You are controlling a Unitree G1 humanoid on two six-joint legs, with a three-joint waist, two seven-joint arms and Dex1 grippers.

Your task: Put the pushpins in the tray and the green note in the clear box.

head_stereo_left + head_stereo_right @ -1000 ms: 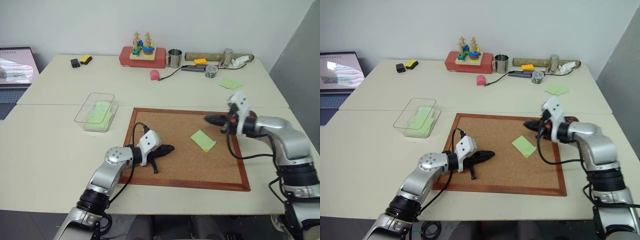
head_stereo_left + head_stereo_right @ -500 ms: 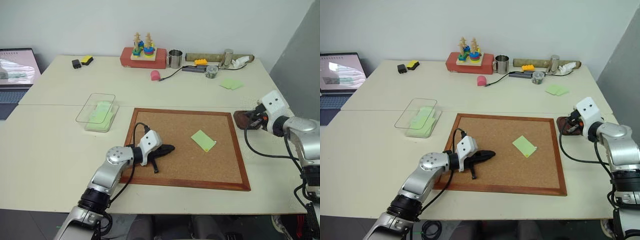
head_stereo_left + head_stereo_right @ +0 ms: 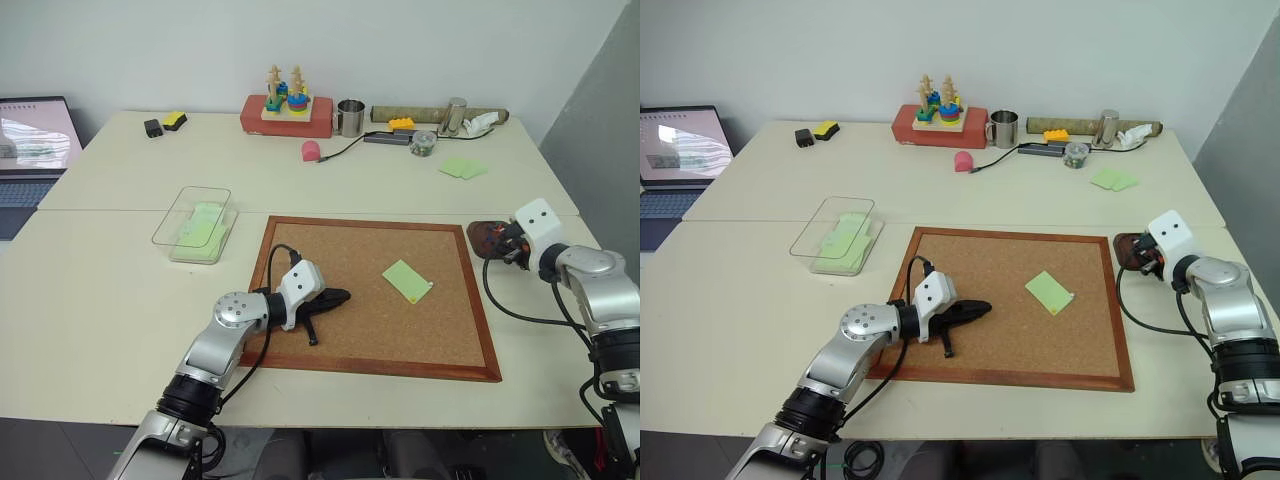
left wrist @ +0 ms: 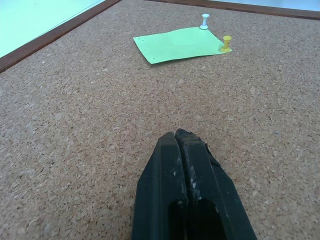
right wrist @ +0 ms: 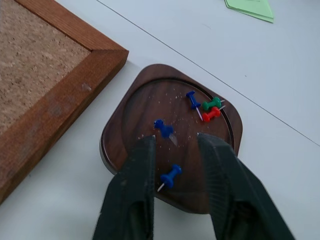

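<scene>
Pushpins (image 5: 192, 115) lie in tray (image 5: 125, 125) on cream table (image 3: 120, 300) beside cork board (image 3: 370, 300)

note (image 3: 406, 281) on board (image 3: 340, 250) | tray (image 5: 130, 120) just R of board

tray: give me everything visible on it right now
Small dark reddish-brown rounded-square tray, wood-looking, shallow with a raised rim, flat on the pale table beside the cork board's right frame corner, apart from it. Inside lie five pushpins: three blue, one green, one red. The right pincer hovers over it, open.
</scene>
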